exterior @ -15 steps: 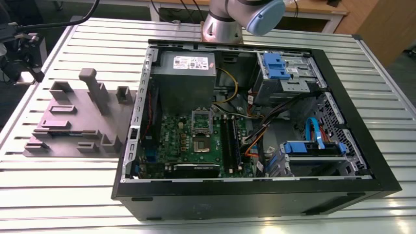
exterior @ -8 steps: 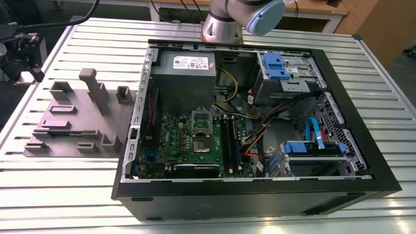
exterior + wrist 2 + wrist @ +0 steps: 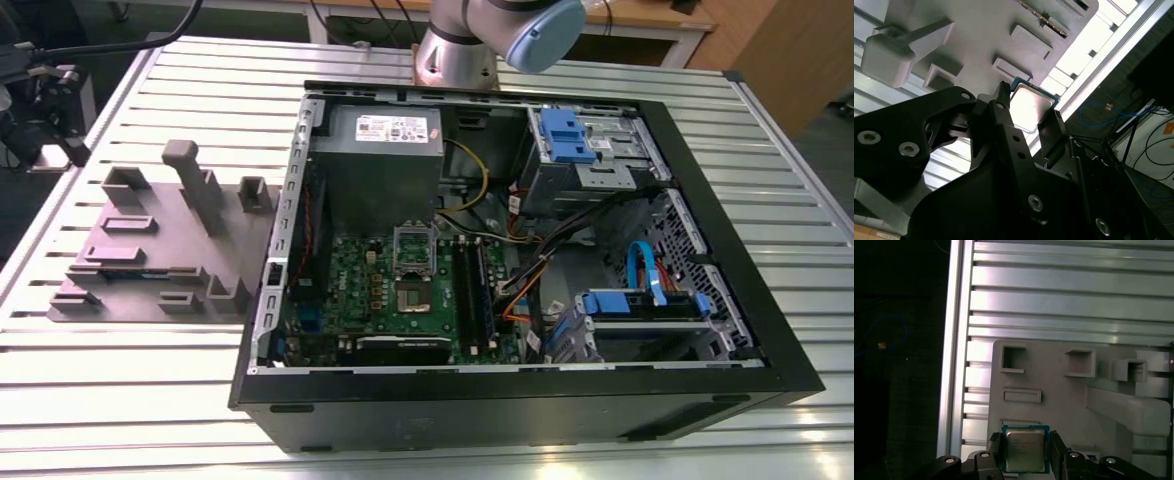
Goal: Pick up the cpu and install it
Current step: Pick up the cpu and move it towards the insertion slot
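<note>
End effector (image 3: 1025,441), two fingers (image 3: 1056,450) against one cpu (image 3: 1025,452).

I log the arm (image 3: 457,50) on my feed as a silver-grey metal tube with a pale blue joint cap (image 3: 545,30). The gripper (image 3: 1029,107) is matte black with angular linkage plates. Its fingers (image 3: 1004,130) are drilled with small holes, and bright silver screw heads (image 3: 908,148) sit in its body.

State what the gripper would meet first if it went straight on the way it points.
Probably the grey fixture: the gripper, shut on the cpu, points at its edge, though depth is unclear.
</note>
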`<state>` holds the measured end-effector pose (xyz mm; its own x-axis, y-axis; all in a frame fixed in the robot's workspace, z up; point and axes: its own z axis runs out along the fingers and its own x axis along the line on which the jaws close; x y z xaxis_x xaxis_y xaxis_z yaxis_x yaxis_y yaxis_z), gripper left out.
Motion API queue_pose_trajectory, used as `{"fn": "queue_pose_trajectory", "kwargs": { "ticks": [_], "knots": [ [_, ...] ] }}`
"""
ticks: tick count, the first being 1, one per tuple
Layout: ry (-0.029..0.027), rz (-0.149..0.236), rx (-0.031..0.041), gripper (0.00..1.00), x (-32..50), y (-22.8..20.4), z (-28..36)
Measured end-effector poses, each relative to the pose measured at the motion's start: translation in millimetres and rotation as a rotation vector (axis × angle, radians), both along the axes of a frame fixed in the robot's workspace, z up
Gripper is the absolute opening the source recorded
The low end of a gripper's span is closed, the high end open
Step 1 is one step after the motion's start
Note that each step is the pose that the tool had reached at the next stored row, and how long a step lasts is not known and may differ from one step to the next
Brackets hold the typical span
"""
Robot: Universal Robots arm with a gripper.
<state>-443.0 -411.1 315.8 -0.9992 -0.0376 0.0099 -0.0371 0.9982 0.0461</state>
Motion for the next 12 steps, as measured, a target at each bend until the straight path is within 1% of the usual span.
{"fn": "queue_pose_trajectory", "kwargs": {
  "ticks": [6, 12],
  "knots": [
    [-0.0001, 0.0, 0.0, 0.47, 0.0, 0.0, 6.3],
    [0.0, 0.0, 0.0, 0.47, 0.0, 0.0, 16.4]
  ]
}}
